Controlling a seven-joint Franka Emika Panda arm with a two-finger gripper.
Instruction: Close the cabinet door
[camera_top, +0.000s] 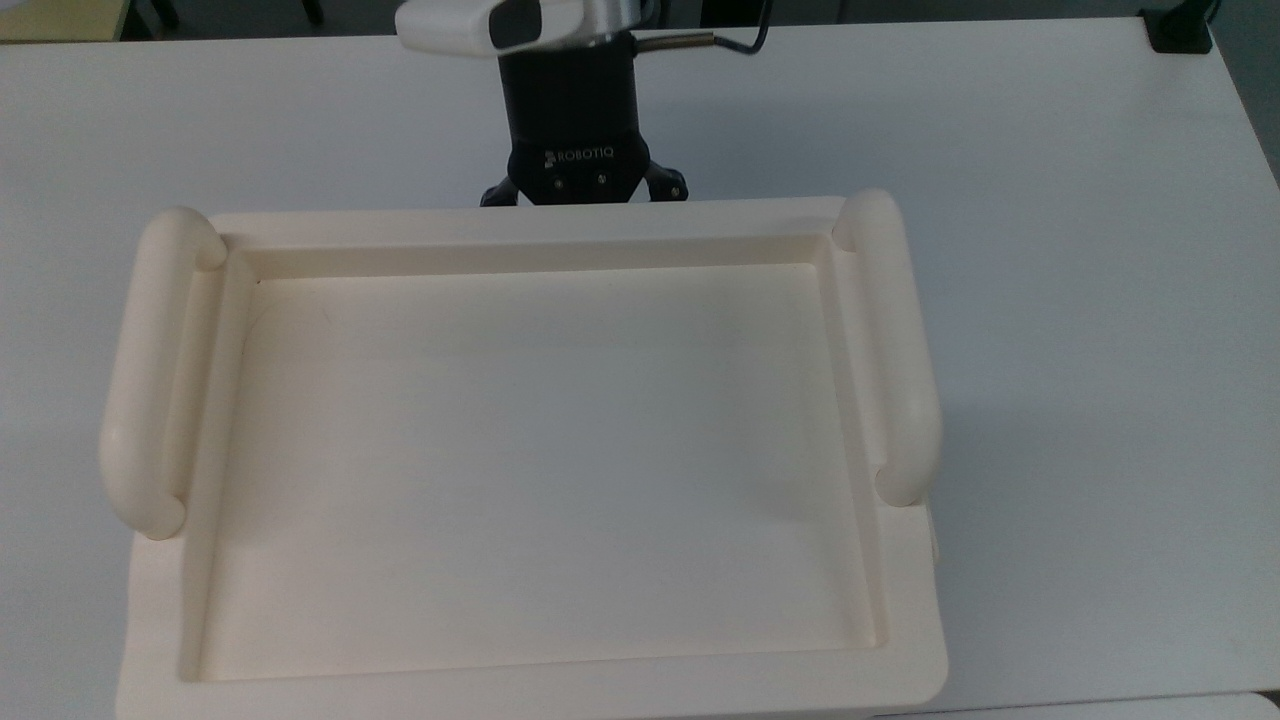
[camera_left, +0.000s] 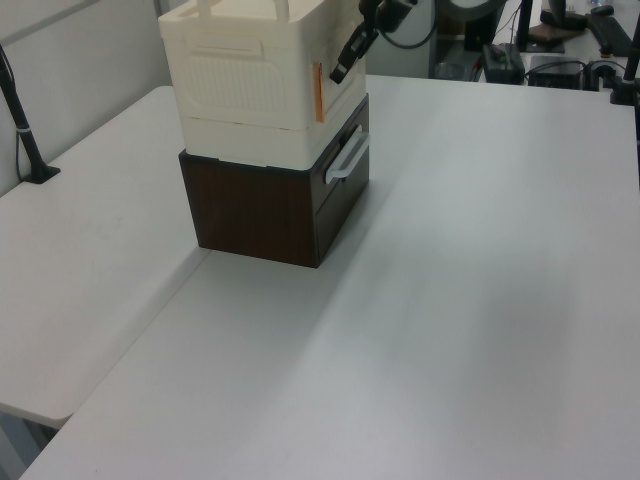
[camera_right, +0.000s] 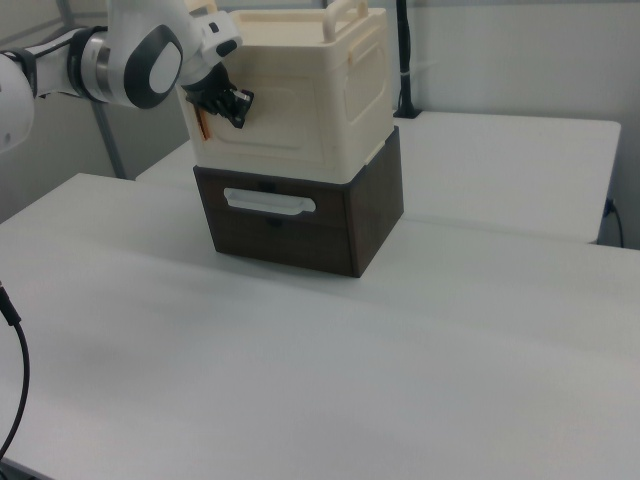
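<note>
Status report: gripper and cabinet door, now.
Gripper at the cabinet door, pressing its front. Door looks flush with the cabinet. Nothing in the way.

Table (camera_left: 480, 300): white, large, flat.
On table: a dark brown drawer box (camera_right: 300, 225) stands directly on it, with a pale handle (camera_right: 268, 204) on its front.
On box: the cream cabinet (camera_right: 300, 90) is on top.
</note>
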